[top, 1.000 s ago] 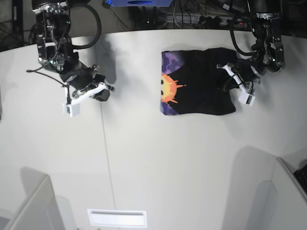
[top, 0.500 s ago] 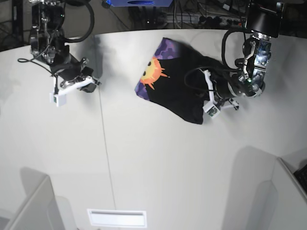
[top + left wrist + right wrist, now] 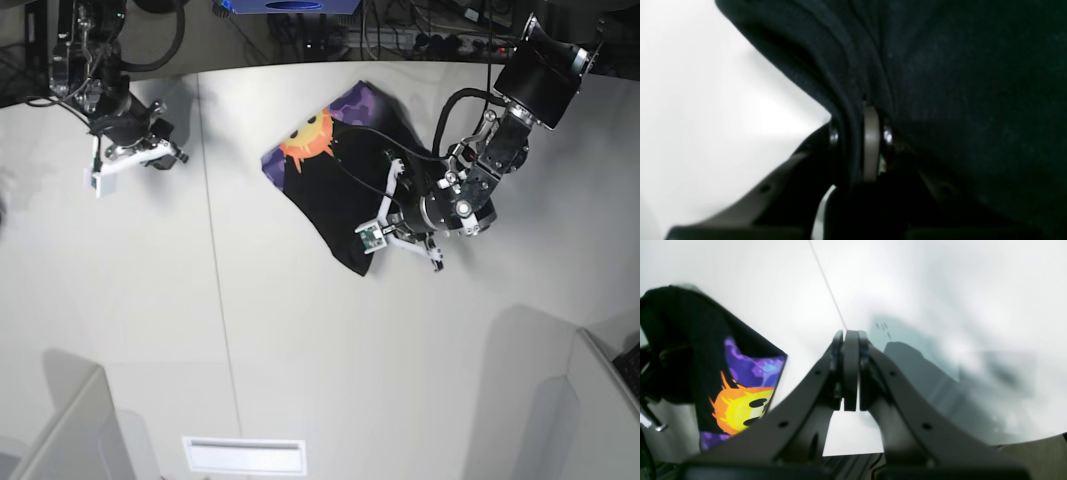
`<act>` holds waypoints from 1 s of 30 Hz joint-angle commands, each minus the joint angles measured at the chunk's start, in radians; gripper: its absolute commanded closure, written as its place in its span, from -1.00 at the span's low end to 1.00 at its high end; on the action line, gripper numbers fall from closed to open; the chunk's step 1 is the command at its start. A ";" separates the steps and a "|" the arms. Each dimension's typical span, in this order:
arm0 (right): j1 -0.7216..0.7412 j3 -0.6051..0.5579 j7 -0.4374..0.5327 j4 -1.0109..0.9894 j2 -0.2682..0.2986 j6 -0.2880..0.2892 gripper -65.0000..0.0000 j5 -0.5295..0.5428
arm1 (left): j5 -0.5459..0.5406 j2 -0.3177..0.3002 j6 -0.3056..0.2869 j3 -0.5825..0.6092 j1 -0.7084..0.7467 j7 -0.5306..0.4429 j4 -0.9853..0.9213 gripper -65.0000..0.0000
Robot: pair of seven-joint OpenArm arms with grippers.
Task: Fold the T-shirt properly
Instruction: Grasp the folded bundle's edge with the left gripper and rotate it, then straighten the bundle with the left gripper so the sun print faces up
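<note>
The black T-shirt (image 3: 340,190) lies folded on the white table (image 3: 300,350), turned at an angle, with its orange sun print (image 3: 310,135) at the far left corner. My left gripper (image 3: 385,222) is shut on the shirt's right edge. In the left wrist view the left gripper (image 3: 857,133) pinches layers of black cloth (image 3: 957,83). My right gripper (image 3: 165,157) is shut and empty, far left of the shirt. In the right wrist view the right gripper (image 3: 850,373) is shut above bare table, with the shirt (image 3: 680,350) and its sun print (image 3: 740,406) at the left.
A thin seam (image 3: 215,260) runs down the table. Grey partitions stand at the bottom left (image 3: 70,430) and bottom right (image 3: 600,400). A white slot (image 3: 243,455) sits at the front edge. Cables and a blue object (image 3: 290,5) lie behind the table.
My left gripper has pulled the shirt to the left and toward the front, turning it. My right arm has drawn back to the far left.
</note>
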 commanded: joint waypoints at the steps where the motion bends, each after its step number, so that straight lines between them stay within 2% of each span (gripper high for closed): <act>1: 0.004 0.004 0.015 0.016 0.009 0.009 1.00 0.005 | 0.017 -0.007 -0.013 0.013 -0.027 0.010 0.005 1.00; 7: 0.004 0.001 0.015 0.015 0.009 0.009 1.00 0.003 | 0.095 0.002 -0.123 0.076 -0.101 0.007 0.005 1.00; 9: 0.004 0.001 0.015 0.015 0.009 0.009 1.00 0.003 | 0.126 0.002 -0.123 0.100 -0.115 -0.028 0.005 1.00; 13: 0.005 0.001 0.015 -0.019 0.007 0.009 1.00 0.003 | 0.175 0.002 -0.123 0.148 -0.116 -0.165 -0.005 1.00; 17: 0.005 0.009 0.015 -0.056 -0.027 0.009 1.00 0.002 | 0.182 0.002 -0.123 0.197 -0.136 -0.232 -0.005 1.00; 21: 0.005 0.007 0.017 -0.065 -0.038 0.009 1.00 0.000 | 0.182 0.002 -0.123 0.271 -0.191 -0.295 -0.007 1.00; 26: 0.004 0.003 0.057 -0.100 -0.062 0.009 1.00 0.000 | 0.175 0.004 -0.123 0.351 -0.263 -0.311 -0.036 1.00; 30: -0.015 -0.002 0.084 -0.126 -0.085 0.009 1.00 0.000 | 0.172 0.028 -0.123 0.390 -0.294 -0.311 -0.062 1.00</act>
